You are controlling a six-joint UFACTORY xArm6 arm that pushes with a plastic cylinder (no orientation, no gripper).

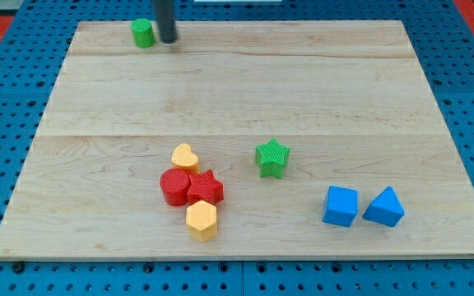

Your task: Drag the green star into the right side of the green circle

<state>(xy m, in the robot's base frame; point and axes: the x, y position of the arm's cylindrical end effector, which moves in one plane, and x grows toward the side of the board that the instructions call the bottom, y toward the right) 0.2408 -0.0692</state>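
Note:
The green star (271, 158) lies on the wooden board, right of centre in the lower half. The green circle (143, 33) stands at the view's top left, near the board's far edge. My tip (168, 39) is the lower end of the dark rod, just right of the green circle, close beside it; whether it touches is unclear. The tip is far from the green star, up and to the left of it.
A cluster sits at lower centre: yellow heart (185, 156), red circle (174, 187), red star (206, 187), yellow hexagon (202, 219). A blue cube (340, 205) and a blue triangle (384, 206) lie at lower right. The board (245, 90) rests on a blue pegboard.

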